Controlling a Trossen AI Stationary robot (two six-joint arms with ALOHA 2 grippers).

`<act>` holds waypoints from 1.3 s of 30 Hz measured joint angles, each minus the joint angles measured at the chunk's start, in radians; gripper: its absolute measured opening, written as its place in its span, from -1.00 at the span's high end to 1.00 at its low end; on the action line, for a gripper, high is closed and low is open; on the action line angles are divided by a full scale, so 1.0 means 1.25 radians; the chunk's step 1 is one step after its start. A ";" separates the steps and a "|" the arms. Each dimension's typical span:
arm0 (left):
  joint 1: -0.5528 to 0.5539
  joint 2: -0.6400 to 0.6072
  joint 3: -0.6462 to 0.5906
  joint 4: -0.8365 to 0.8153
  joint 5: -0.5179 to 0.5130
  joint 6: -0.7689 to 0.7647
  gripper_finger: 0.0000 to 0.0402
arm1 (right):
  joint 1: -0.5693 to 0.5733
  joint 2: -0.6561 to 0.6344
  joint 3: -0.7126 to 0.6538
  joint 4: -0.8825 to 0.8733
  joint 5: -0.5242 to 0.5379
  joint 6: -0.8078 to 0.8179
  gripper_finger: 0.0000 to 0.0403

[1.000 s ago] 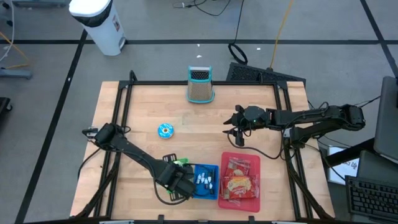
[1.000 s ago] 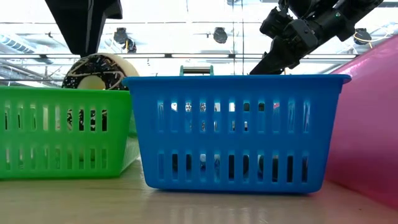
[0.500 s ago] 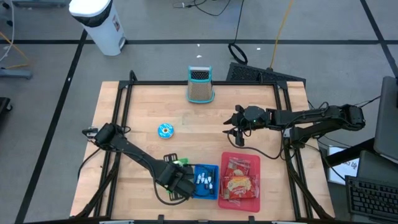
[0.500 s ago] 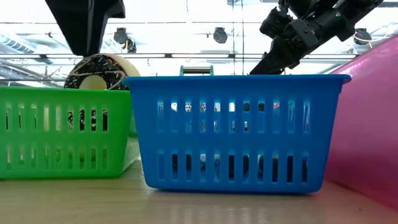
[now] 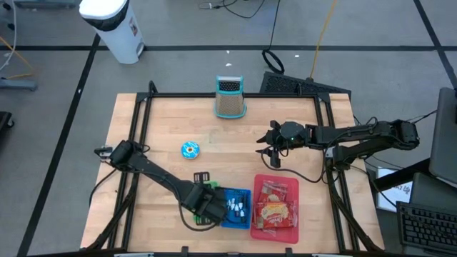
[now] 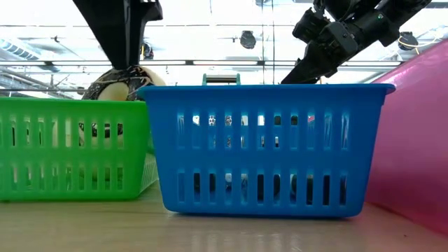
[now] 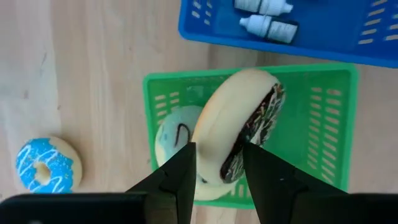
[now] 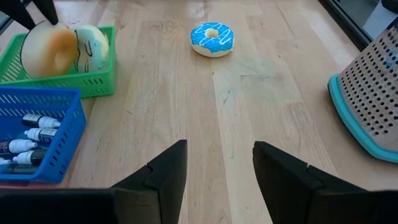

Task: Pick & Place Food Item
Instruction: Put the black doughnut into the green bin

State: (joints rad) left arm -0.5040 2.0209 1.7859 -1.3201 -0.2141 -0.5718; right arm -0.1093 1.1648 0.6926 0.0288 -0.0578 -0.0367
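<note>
- Your left end effector (image 7: 216, 163) points down over the green basket (image 7: 323, 149), its two fingers (image 7: 180, 171) clamped on a chocolate-sprinkled doughnut (image 7: 239, 124) that stands on edge between them, pale underside to one side and dark sprinkled top to the other.
- Directly beneath that end effector, a white-iced doughnut (image 7: 174, 134) with a dark squiggle lies in the green basket, touching the one you hold.
- In the low view the held doughnut (image 6: 119, 80) shows above the green basket's rim (image 6: 70, 105), with the left arm coming down onto it from above.
- Beside the left end effector, the blue basket (image 5: 234, 207) sits against the green one and holds small white dropper bottles (image 7: 267, 26).
- A blue-iced doughnut (image 5: 190, 149) with white stripes lies on the bare wooden worktop (image 5: 171, 121), well apart from the left end effector and outside any basket.
- Your right end effector (image 8: 214, 165) hangs above the worktop with its fingers apart and nothing between them; the blue-iced doughnut lies ahead of it, the green basket off to one side.
- A red basket (image 5: 277, 202) of packaged snacks lies below and just beside the right end effector in the high view, touching the blue basket.
- A teal-rimmed box grater (image 5: 229, 97) stands upright at the worktop's far edge, well apart from both end effectors.
</note>
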 joint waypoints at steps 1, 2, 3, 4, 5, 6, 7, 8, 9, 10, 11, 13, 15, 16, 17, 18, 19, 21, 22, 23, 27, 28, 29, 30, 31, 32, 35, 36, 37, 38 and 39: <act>0.001 0.000 0.000 0.009 0.005 0.009 0.35 | 0.000 0.000 0.000 0.000 0.000 0.000 0.15; 0.001 0.000 0.000 0.019 0.008 0.020 0.35 | 0.000 0.000 0.000 0.000 0.000 -0.001 0.15; 0.001 0.000 0.000 0.030 0.009 0.034 0.35 | 0.000 0.000 0.000 0.000 0.000 -0.001 0.15; 0.001 0.000 0.000 0.040 0.009 0.047 0.35 | 0.000 0.000 0.000 0.000 0.000 -0.001 0.15; 0.001 0.000 0.000 0.053 0.009 0.058 0.35 | 0.000 0.000 0.000 -0.001 0.000 -0.001 0.15; 0.001 0.000 0.000 0.064 0.009 0.065 0.35 | 0.000 0.000 0.000 -0.002 0.000 -0.001 0.15; 0.001 0.000 -0.001 0.075 0.009 0.069 0.35 | 0.000 0.000 0.000 -0.002 0.000 -0.001 0.15; 0.001 0.000 -0.006 0.087 0.014 0.074 0.35 | 0.000 0.000 0.000 -0.002 0.000 -0.001 0.15; 0.002 0.000 -0.011 0.098 0.026 0.076 0.35 | 0.000 0.000 0.000 -0.002 0.000 -0.001 0.15; 0.003 0.000 -0.016 0.101 0.037 0.076 0.35 | 0.000 0.000 0.000 -0.002 0.000 -0.001 0.15; 0.003 0.000 -0.021 0.101 0.046 0.076 0.35 | 0.000 0.000 0.000 -0.002 0.000 -0.001 0.15; 0.003 0.000 -0.034 0.107 0.056 0.073 0.35 | 0.000 0.000 0.000 -0.002 0.000 -0.001 0.15; 0.005 0.000 -0.049 0.117 0.062 0.073 0.35 | 0.000 0.000 0.000 -0.002 0.000 -0.001 0.15; 0.005 0.000 -0.053 0.117 0.063 0.073 0.35 | 0.000 0.000 0.000 -0.002 0.000 -0.001 0.15; 0.005 0.001 -0.056 0.117 0.064 0.073 0.35 | 0.000 0.000 0.000 -0.002 0.000 -0.001 0.15; 0.005 0.001 -0.057 0.117 0.065 0.073 0.35 | 0.000 0.000 0.000 -0.002 0.000 -0.001 0.15; 0.005 0.001 -0.058 0.118 0.065 0.073 0.35 | 0.000 0.000 0.000 -0.002 0.000 -0.001 0.15; 0.005 0.001 -0.059 0.117 0.066 0.070 0.35 | 0.000 0.000 0.000 -0.002 0.000 -0.001 0.15; 0.005 0.001 -0.059 0.117 0.066 0.064 0.35 | 0.000 0.000 0.000 -0.002 0.000 -0.001 0.15; 0.005 0.001 -0.059 0.117 0.067 0.058 0.38 | 0.000 0.000 0.000 -0.002 0.000 -0.001 0.15; 0.005 0.001 -0.059 0.116 0.110 0.029 0.62 | 0.000 0.000 0.000 -0.002 0.000 -0.001 0.15; 0.005 0.001 -0.059 0.117 0.124 0.021 0.72 | 0.000 0.000 0.000 -0.002 0.000 -0.001 0.15; 0.005 0.001 -0.059 0.118 0.140 0.011 0.82 | 0.000 0.000 0.000 -0.002 0.000 -0.001 0.15; 0.005 0.001 -0.059 0.118 0.153 0.004 0.90 | 0.000 0.000 0.000 -0.002 0.000 -0.001 0.15; 0.005 0.001 -0.059 0.118 0.163 -0.009 0.94 | 0.000 0.000 0.000 -0.002 0.000 -0.001 0.15; 0.005 0.001 -0.059 0.117 0.169 -0.024 0.95 | 0.000 0.000 0.000 -0.002 0.000 -0.001 0.15; 0.003 0.001 -0.059 0.117 0.171 -0.061 0.93 | 0.000 0.000 0.000 -0.002 0.000 -0.001 0.15; 0.003 0.001 -0.059 0.116 0.170 -0.074 0.95 | 0.000 0.000 0.000 -0.002 0.000 -0.001 0.15; 0.003 0.000 -0.059 0.114 0.166 -0.088 0.97 | 0.000 0.000 0.000 -0.002 0.000 -0.001 0.15; 0.003 -0.002 -0.059 0.112 0.155 -0.107 0.98 | 0.000 0.000 0.000 -0.002 0.000 -0.001 0.15; 0.003 -0.005 -0.059 0.110 0.144 -0.132 0.97 | 0.000 0.000 0.000 -0.002 0.000 -0.001 0.15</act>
State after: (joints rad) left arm -0.5005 2.0145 1.7119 -1.1824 -0.0345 -0.7369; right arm -0.1093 1.1648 0.6923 0.0261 -0.0574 -0.0380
